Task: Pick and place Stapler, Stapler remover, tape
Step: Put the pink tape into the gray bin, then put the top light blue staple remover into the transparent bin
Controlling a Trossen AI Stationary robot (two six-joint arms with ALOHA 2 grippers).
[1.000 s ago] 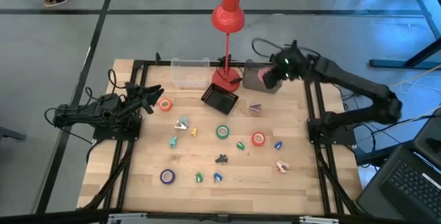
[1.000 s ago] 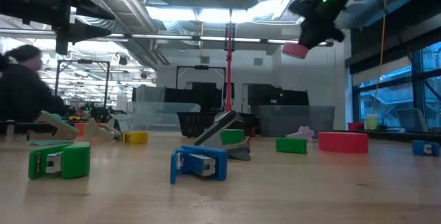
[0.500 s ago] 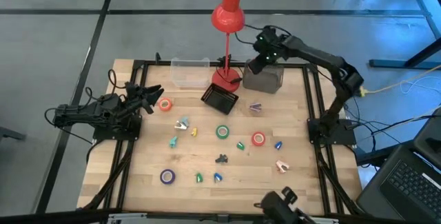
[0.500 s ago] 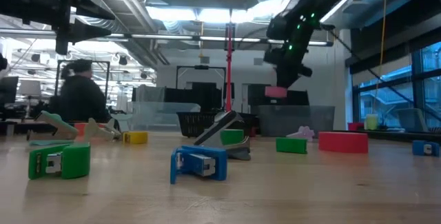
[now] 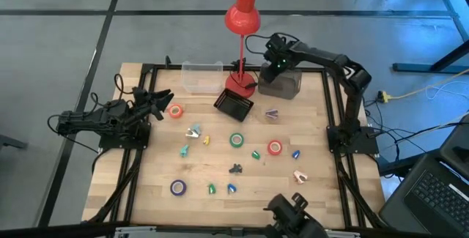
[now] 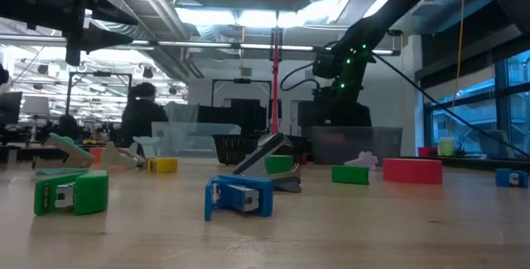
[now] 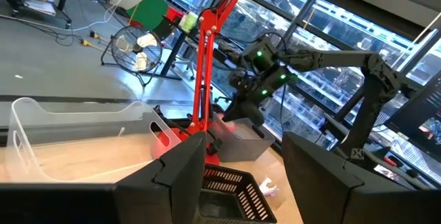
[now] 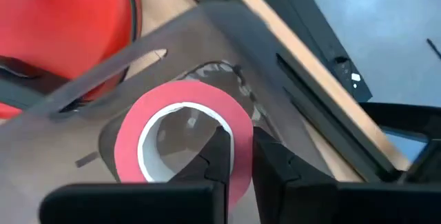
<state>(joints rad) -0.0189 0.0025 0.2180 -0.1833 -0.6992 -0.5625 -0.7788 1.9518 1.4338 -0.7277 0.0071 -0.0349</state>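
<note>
The right gripper [image 8: 236, 156] hangs over the grey translucent bin [image 5: 281, 84] just right of the red lamp [image 5: 241, 20]'s base, its two dark fingers pinched on the wall of a pink tape roll [image 8: 182, 136], a smooth ring with a white inner core, held inside the bin's frosted plastic walls; in the low view the gripper [image 6: 338, 93] sits right at the bin's rim [image 6: 352, 145], beside the lamp's thin red pole. The left gripper [image 5: 160, 99] waits at the table's left edge, well left of the lamp, its fingers [image 7: 176, 176] spread apart.

The table [image 5: 322, 194] is pale wood in a black metal frame; left of the lamp base stands a clear plastic tray [image 5: 201, 77], and just in front of the base a black mesh basket [image 5: 234, 105]. Further from the lamp the tape rings lie flat and well apart: an orange roll [image 5: 175, 110] near the left gripper; a green roll [image 5: 237, 140]; a red roll [image 5: 275, 148]; a purple roll [image 5: 178, 187] nearest the front edge. Small coloured staplers and removers are scattered between them, with bare wood around each; a dark staple remover lies between the green and purple rolls.
</note>
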